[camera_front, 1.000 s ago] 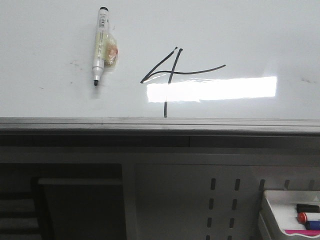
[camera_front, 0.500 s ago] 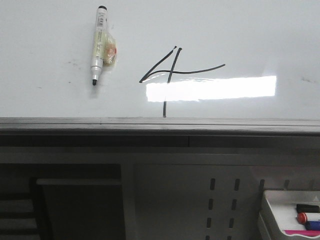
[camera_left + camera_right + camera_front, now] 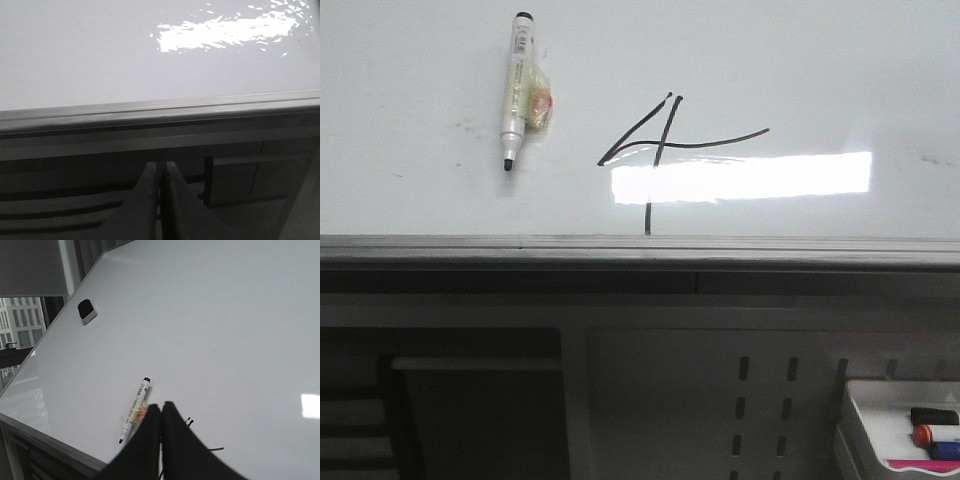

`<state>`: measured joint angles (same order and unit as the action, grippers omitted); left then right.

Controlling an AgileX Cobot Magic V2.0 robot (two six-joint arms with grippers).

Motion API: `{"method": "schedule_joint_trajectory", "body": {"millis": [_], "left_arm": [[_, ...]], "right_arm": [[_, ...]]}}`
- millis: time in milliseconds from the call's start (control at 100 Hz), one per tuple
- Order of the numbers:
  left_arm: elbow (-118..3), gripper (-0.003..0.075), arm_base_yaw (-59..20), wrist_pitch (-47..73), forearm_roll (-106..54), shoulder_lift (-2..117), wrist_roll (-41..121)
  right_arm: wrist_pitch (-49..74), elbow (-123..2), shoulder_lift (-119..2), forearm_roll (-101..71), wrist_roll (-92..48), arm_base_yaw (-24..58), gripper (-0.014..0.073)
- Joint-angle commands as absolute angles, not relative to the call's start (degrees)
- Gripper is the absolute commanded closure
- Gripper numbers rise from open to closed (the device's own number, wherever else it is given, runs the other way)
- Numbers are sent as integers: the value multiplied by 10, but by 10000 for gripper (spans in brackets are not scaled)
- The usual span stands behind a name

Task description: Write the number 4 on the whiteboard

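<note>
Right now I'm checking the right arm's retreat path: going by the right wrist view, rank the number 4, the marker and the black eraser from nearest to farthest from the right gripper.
1. The number 4: partly hidden behind the right gripper.
2. The marker: lying just beside the fingers, toward the window side.
3. The black eraser: far up the whiteboard, near its window-side edge.

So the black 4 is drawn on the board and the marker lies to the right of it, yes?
Not quite. In the front view the marker lies to the left of the 4, not the right. The 4 is indeed drawn in black on the board.
</note>
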<state>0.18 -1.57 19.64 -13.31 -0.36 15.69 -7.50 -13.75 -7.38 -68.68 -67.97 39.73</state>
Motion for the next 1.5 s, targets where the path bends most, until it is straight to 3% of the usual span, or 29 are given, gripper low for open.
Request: {"method": "schedule_joint_trajectory", "body": {"millis": [0, 160, 260, 330, 460, 530, 890, 1490], "left_arm": [[22, 741, -15, 168, -138, -17, 151], [22, 741, -15, 168, -138, -17, 151], [22, 741, -15, 168, -138, -17, 151], [22, 741, -15, 168, -138, -17, 151], [22, 741, -15, 168, -138, -17, 151], [22, 741, -15, 168, -138, -17, 151], [22, 741, -15, 168, -138, -17, 151], [22, 741, -15, 168, -139, -17, 151]], "right_arm": [[-91, -151, -79, -687, -682, 393, 659], [-135, -111, -79, -548, -671, 358, 659], [-133, -75, -81, -389, -543, 301, 659], [-107, -51, -81, -242, -369, 248, 659], [-41, -17, -81, 109, 124, 156, 659], [-55, 11, -81, 175, 275, 120, 659], [190, 20, 10, 167, 276, 73, 659], [185, 20, 14, 168, 274, 73, 659]]}}
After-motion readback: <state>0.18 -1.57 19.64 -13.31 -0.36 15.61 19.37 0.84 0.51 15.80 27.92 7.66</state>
